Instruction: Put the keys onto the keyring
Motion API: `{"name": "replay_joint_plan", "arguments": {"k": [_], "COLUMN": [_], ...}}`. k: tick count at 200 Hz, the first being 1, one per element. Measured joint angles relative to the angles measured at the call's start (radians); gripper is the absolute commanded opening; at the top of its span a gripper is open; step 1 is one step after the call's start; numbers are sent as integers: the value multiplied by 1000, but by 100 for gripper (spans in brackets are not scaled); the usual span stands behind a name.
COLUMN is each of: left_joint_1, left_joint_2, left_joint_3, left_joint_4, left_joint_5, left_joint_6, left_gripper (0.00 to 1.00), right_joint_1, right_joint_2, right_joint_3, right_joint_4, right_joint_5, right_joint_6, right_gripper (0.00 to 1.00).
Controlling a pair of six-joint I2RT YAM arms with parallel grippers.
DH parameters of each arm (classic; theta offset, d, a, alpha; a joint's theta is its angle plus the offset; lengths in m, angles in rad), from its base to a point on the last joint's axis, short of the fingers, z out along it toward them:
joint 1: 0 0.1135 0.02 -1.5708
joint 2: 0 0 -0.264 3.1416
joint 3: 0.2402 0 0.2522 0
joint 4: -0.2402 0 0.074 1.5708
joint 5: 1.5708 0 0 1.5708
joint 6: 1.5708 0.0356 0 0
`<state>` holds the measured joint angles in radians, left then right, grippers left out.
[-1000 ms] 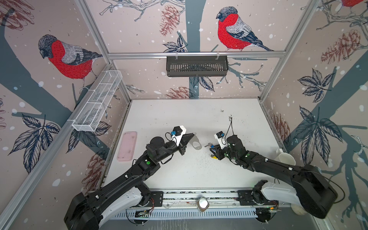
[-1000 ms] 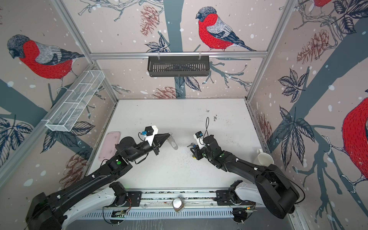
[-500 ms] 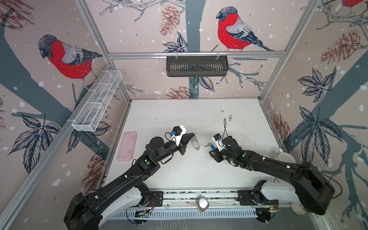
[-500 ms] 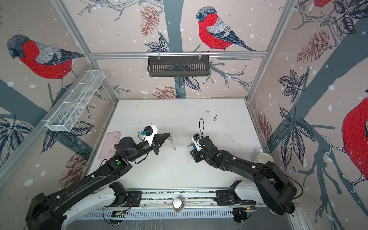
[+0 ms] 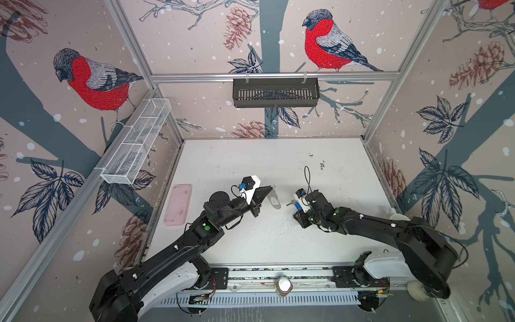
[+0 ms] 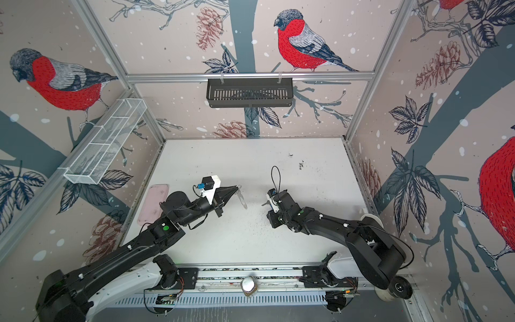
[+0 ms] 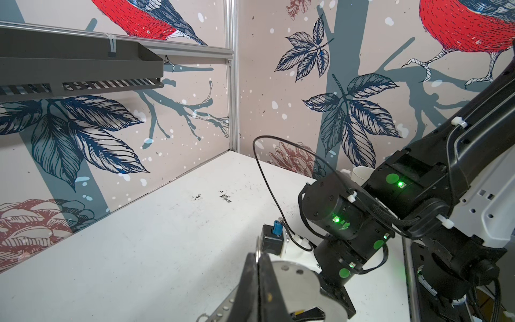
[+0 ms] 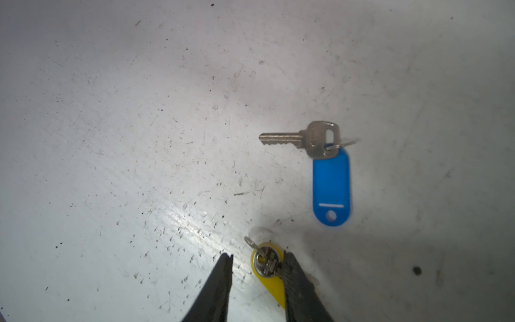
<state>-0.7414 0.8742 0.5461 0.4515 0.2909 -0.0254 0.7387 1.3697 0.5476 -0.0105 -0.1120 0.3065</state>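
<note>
I see the yellow-tag key [image 8: 268, 264] flat on the bench [image 8: 111, 139] between my right jaws. They're parted, one finger [image 8: 295, 281] touching the key, no grip. The blue-tag key [image 8: 303, 139] lies just beyond, silver blade sideways, its tag flat. The keyring [image 5: 274, 199], a silver-grey plate with small holes, hangs by its wire ring from my closed left jaws. Right arm [image 5: 362, 223] reaches in low, wrist pitched down over the keys. Left arm [image 5: 181, 245] stretches in from the left.

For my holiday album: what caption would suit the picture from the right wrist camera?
Open right pincer straddling the yellow-tagged key, blue-tagged key lying nearby on the scuffed white table.
</note>
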Motion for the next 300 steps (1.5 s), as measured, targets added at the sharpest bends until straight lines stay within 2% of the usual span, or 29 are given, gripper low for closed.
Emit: {"name": "replay_joint_plan", "arguments": {"k": [79,200,300], "left_joint_1": [-7,-13,-16], "left_joint_2": [-25,-26,-27], "left_joint_3": [0,-2,-6], "left_joint_4": [-2,-2,-2], "left_joint_5": [0,-2,-2], "left_joint_6": [0,0,0], "left_gripper": [0,0,0], "right_joint_1": [19,28,33], "right_joint_2": [50,65,66], "right_joint_3": [14,27,30], "right_joint_4": [-3,-4,-4], "right_joint_5": [12,18,26], "right_joint_6": [-11,-23,-24], "right_gripper": [30,20,4]}}
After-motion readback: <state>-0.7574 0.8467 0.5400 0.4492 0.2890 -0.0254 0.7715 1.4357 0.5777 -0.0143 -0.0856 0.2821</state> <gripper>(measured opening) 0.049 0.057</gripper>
